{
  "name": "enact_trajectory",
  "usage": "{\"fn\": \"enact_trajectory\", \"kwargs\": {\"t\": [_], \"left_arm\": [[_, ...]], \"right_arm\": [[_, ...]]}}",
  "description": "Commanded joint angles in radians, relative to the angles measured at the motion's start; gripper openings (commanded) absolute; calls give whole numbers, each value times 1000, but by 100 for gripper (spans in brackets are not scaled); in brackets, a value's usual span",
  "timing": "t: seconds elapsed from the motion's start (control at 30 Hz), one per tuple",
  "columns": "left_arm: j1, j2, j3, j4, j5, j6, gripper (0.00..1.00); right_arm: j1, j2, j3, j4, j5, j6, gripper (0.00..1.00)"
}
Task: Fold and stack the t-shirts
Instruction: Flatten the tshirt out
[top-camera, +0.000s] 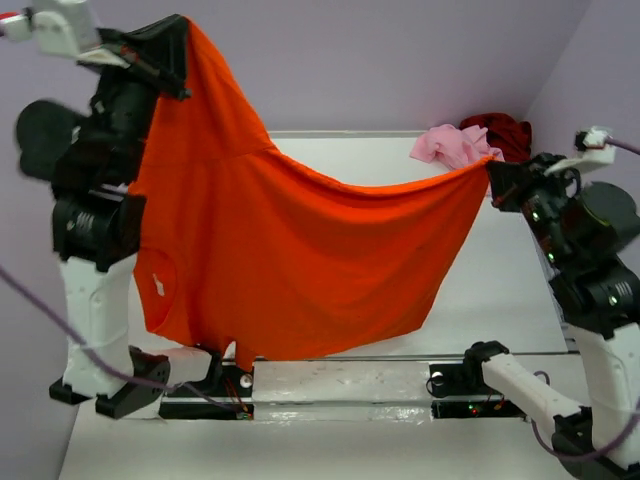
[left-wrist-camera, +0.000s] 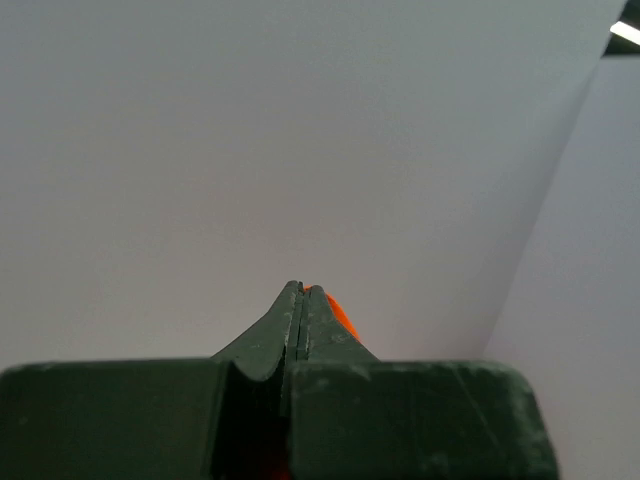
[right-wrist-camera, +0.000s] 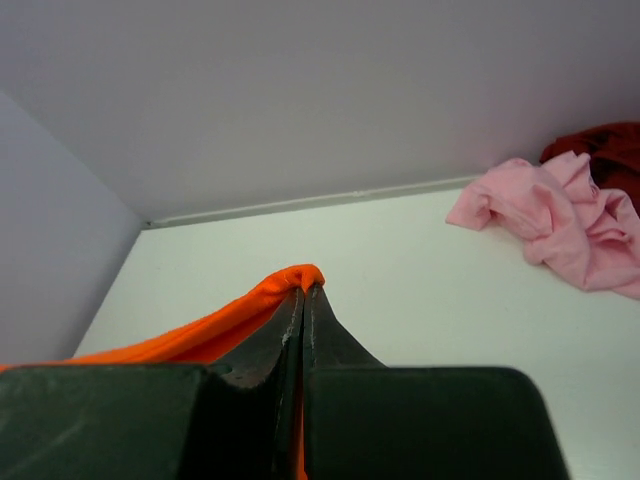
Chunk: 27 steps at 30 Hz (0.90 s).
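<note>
Left pincer (top-camera: 183, 42) and right pincer (top-camera: 493, 178): both clamped on orange t-shirt (top-camera: 300, 260), slung sagging above desk (top-camera: 500, 300). Pink t-shirt (top-camera: 450, 147), dark red t-shirt (top-camera: 507, 131): crumpled at desk's far right corner. Step: spreading first shirt. Next, likely: lower flat, both arms together, cloth taut.

orange t-shirt (top-camera: 300, 270) — bright orange, plain | pink t-shirt (right-wrist-camera: 560, 225) — light pink | red t-shirt (top-camera: 505, 133) — dark red | table (top-camera: 500, 290) white

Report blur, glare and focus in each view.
Top external: left arm looks smeared, glare on the table near edge. Left wrist: left end effector soft, blank wall behind. Right wrist: right end effector soft, pink t-shirt sharper.
</note>
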Motion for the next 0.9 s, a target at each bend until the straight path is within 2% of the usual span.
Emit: {"fn": "enact_trajectory", "kwargs": {"t": [0.0, 0.1, 0.3, 0.43, 0.53, 0.67, 0.77, 0.87], "left_arm": [[61, 147, -89, 65, 11, 21, 0], [129, 218, -214, 159, 46, 3, 0], [205, 433, -287, 268, 54, 18, 0], [239, 587, -402, 457, 20, 12, 0], [242, 679, -390, 492, 20, 38, 0], [249, 845, -295, 450, 51, 57, 0], [250, 919, -235, 430, 80, 63, 0], [252, 939, -236, 450, 95, 51, 0]], "right_arm": [[3, 154, -77, 154, 129, 36, 0], [3, 292, -123, 262, 196, 36, 0], [3, 603, -90, 418, 350, -17, 0], [-6, 888, -21, 502, 409, -26, 0], [-15, 1020, 65, 521, 423, -34, 0], [-15, 1249, 186, 520, 441, -74, 0], [-24, 1335, 266, 504, 467, -89, 0], [-24, 1370, 274, 524, 432, -94, 0]]}}
